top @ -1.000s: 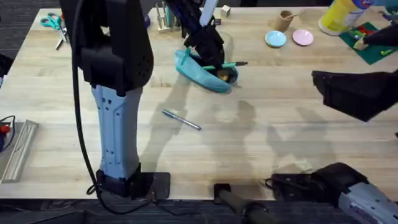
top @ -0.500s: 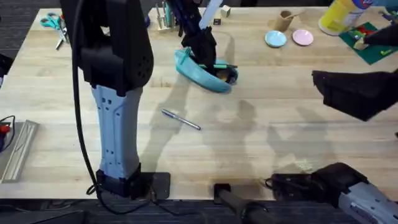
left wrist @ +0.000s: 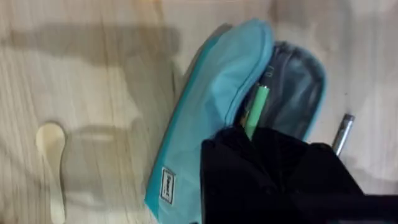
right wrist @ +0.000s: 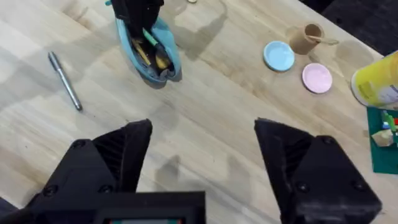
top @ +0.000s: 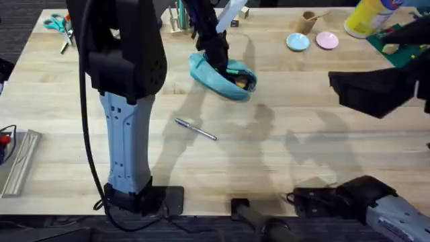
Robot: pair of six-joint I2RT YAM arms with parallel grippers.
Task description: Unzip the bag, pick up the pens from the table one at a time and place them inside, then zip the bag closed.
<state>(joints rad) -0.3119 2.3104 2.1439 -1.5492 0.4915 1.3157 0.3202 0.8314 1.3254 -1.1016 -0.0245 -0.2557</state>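
Note:
The teal bag (top: 218,77) lies unzipped at the far middle of the table (top: 282,154), its mouth gaping. My left gripper (top: 216,57) reaches down into that mouth, shut on the green pen (left wrist: 256,111), whose tip points into the grey lining of the bag (left wrist: 211,106). The left gripper (left wrist: 249,134) shows as black fingers over the opening. The silver pen (top: 196,129) lies loose on the wood nearer me, also seen from the right wrist as the silver pen (right wrist: 65,89) beside the bag (right wrist: 149,53). My right gripper (top: 373,91) hovers high at the right, open and empty (right wrist: 205,146).
Scissors (top: 57,25) lie at the far left corner. A blue dish (top: 297,42), a pink dish (top: 327,40), a wooden cup (top: 308,22), a yellow bottle (top: 366,17) and a green mat (top: 400,44) stand at the far right. A pale spoon (left wrist: 50,162) lies beside the bag.
The left gripper has pushed the green pen into the bag; its end no longer sticks out to the right. The right gripper has drifted slightly left.

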